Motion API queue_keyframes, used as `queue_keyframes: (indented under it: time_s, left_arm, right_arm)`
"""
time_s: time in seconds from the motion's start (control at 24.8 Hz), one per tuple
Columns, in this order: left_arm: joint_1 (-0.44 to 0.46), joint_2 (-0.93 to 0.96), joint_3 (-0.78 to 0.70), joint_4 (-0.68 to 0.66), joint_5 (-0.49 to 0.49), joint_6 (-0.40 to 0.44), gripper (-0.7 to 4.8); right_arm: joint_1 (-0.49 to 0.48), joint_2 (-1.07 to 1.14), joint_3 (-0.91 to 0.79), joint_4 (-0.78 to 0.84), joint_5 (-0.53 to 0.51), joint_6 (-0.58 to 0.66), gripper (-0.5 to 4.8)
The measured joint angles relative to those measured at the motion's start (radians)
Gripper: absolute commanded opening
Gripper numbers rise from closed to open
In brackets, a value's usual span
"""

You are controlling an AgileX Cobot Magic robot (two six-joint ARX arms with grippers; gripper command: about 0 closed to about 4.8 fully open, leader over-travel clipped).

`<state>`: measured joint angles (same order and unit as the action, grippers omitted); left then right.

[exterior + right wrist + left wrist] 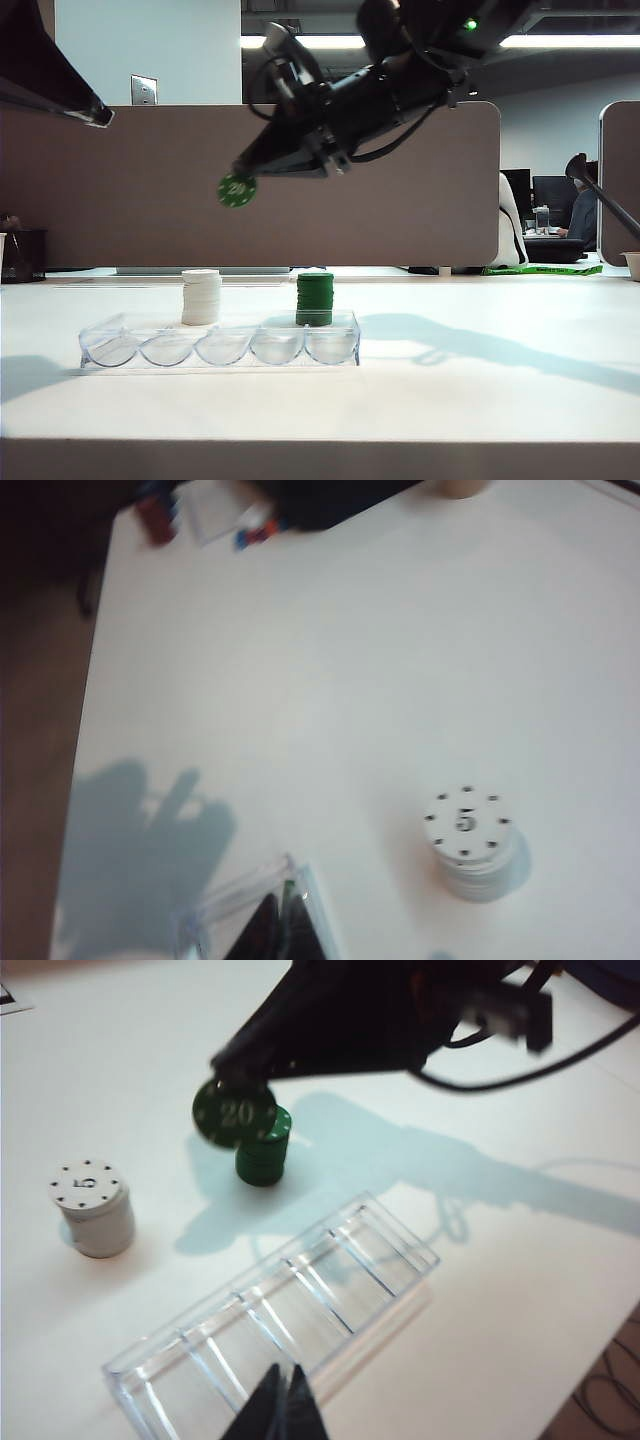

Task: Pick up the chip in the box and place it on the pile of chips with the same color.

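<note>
My right claw [243,176] is clamped on the green chip [237,190], carrying it high above the box [220,345] and left of the green pile [315,298]. My left claw [280,1405], closed, hangs over the box. Next: shift over the pile, lay the chip flat, lower, release.

The box [220,345] lies lengthwise across the counter [480,400], nearest the exterior camera. Just behind it stand two stacks: the white stack [201,297] behind the box's left-of-middle slots, and the pile of chips [315,299] to its right, behind the box's right end. The two stacks stand apart from each other. The right gripper [245,170] hangs high above the counter, reaching in from the upper right, closed on the chip [237,190], which sits in the air above the gap between the stacks. The left gripper [280,1405] hovers near the box's front edge, its jaws together.
</note>
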<state>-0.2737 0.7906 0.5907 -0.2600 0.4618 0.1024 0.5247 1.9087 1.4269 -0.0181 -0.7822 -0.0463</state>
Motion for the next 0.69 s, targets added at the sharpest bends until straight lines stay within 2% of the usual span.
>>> queue_keyframes:
  time_s: [0.16, 0.4, 0.57, 0.69]
  left_arm:
    - [0.0, 0.0, 0.0, 0.037, -0.04, -0.029, -0.06]
    - [0.0, 0.0, 0.0, 0.073, -0.059, -0.055, -0.06]
    - [0.0, -0.001, 0.0, 0.094, -0.084, -0.09, -0.06]
    - [0.0, -0.001, 0.0, 0.105, -0.084, -0.098, -0.06]
  right_arm:
    - [-0.081, 0.0, 0.0, 0.078, 0.031, 0.229, -0.01]
    - [-0.166, 0.031, 0.0, 0.081, 0.027, 0.476, -0.01]
    - [-0.169, 0.104, 0.0, 0.087, -0.002, 0.61, -0.01]
    - [-0.169, 0.142, -0.001, 0.089, -0.023, 0.641, -0.01]
